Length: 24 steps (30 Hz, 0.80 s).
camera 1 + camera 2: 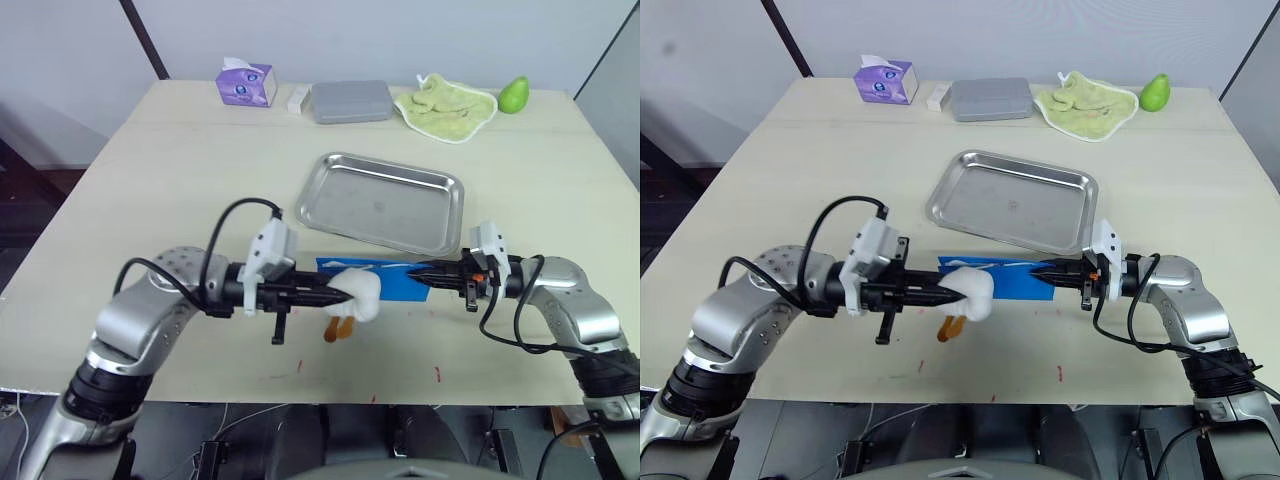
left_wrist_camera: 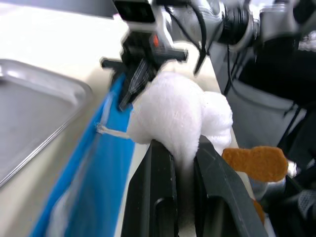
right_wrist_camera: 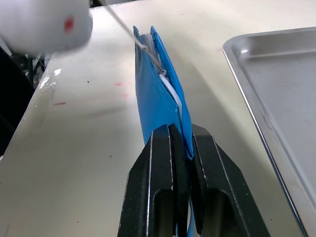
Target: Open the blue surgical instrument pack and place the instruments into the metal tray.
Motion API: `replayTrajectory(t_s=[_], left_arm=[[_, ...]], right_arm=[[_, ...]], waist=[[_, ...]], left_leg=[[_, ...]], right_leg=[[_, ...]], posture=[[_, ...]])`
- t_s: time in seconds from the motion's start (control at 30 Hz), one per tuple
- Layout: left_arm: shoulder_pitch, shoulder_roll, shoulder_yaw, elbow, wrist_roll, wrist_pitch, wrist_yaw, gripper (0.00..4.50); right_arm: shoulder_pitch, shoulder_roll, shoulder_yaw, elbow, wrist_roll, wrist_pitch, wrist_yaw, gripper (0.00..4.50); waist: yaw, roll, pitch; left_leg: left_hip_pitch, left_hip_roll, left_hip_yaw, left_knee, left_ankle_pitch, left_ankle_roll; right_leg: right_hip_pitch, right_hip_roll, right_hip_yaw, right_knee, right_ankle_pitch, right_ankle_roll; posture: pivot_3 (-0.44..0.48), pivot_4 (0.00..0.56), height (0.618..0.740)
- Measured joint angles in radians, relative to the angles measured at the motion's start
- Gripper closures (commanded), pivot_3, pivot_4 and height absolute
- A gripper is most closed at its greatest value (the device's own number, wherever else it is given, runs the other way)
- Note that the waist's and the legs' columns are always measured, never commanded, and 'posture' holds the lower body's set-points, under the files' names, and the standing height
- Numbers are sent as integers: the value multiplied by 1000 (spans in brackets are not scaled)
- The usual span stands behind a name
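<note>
**Op:** Right wrist view first — my right hand [image 3: 173, 148] is clamped on the near end of the blue surgical instrument pack [image 3: 158, 94], fingers closed hard on the fabric edge. The pack is held up over the table [image 1: 150, 200] just in front of the metal tray [image 1: 380, 200], which is bare.

**Spotter:** And the left?

**Op:** The left hand [image 2: 185, 148] has its fingers pinched on a fluffy white pom-pom [image 2: 177, 111] with an orange tag [image 2: 256, 163] hanging off it. A thin cord [image 2: 114, 132] runs from it to the pack — I judge it's the zip pull.

**Spotter:** What worries you?

**Op:** Two things. The fluff is soft, so the fingers could slide off it under load. And if I pull off the zip's line, the cord may snap or the whole pack may drag out of my right grip and skid toward the table edge.

**Spotter:** Can you see the instruments?

**Op:** No — only a sliver of pale lining shows in the seam. How far the zip has run, I can't tell; the pom-pom covers that end in the head views.
</note>
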Motion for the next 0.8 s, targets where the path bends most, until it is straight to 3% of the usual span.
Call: replayTrajectory(t_s=[0.5, 0.8], left_arm=[[-48, 23, 172, 163, -149, 199, 79, 4393], [-17, 47, 216, 237, -151, 225, 92, 4393]], right_arm=[[19, 7, -4, 5, 14, -9, -15, 4500], [43, 7, -26, -7, 28, -6, -28, 4500]], waist=[[-1, 0, 0], [0, 0, 0]], left_leg=[[0, 0, 0, 0, 1, -1], [0, 0, 0, 0, 1, -1]], right_leg=[[0, 0, 0, 0, 0, 0], [0, 0, 0, 0, 0, 0]], posture=[[0, 150, 740], [0, 150, 740]])
